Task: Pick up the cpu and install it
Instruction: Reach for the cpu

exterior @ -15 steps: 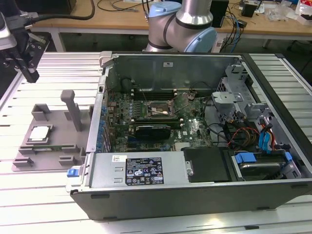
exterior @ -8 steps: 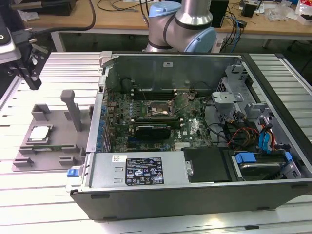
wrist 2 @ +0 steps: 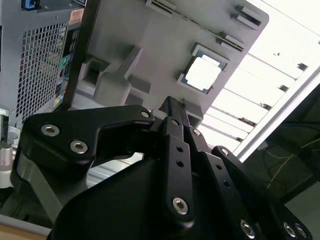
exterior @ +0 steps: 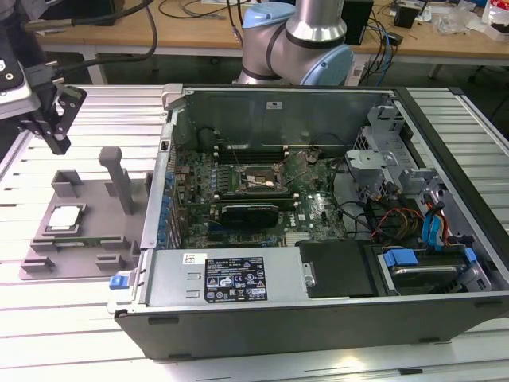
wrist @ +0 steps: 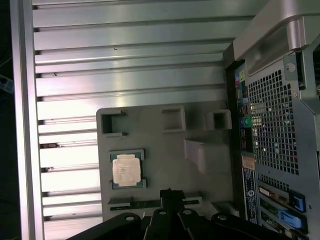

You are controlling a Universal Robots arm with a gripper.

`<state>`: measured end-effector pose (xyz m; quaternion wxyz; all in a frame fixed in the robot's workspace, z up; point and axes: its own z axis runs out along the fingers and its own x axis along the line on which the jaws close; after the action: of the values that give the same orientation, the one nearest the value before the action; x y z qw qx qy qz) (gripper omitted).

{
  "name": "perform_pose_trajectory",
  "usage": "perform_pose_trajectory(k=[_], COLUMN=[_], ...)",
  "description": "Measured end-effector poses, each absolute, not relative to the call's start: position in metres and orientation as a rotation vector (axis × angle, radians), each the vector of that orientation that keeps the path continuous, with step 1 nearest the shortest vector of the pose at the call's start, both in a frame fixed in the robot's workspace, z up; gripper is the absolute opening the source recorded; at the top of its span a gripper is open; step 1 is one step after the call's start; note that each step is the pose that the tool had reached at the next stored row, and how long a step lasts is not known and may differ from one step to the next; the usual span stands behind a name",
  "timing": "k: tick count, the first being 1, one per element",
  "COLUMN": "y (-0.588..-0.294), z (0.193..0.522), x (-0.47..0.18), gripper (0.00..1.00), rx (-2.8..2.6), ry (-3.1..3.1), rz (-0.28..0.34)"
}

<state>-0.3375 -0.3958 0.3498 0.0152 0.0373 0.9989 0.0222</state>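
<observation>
At the exterior view's left, your gripper (exterior: pixel 58 143) hangs with its jaws together and empty. The cpu (exterior: pixel 64 218) lies flat below them, untouched, in its pocket on the grey fixture (exterior: pixel 95 239) on the tabletop. Rightward, the open computer case (exterior: pixel 238 334) carries a black printed label (exterior: pixel 236 280).
</observation>
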Motion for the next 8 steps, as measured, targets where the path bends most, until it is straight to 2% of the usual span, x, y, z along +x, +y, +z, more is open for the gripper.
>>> perform_pose_trajectory(k=[8], y=[-0.3958], z=[0.3393], x=[-0.3388], gripper=[0.11], rx=[0.116], ry=[3.108], rz=[0.069])
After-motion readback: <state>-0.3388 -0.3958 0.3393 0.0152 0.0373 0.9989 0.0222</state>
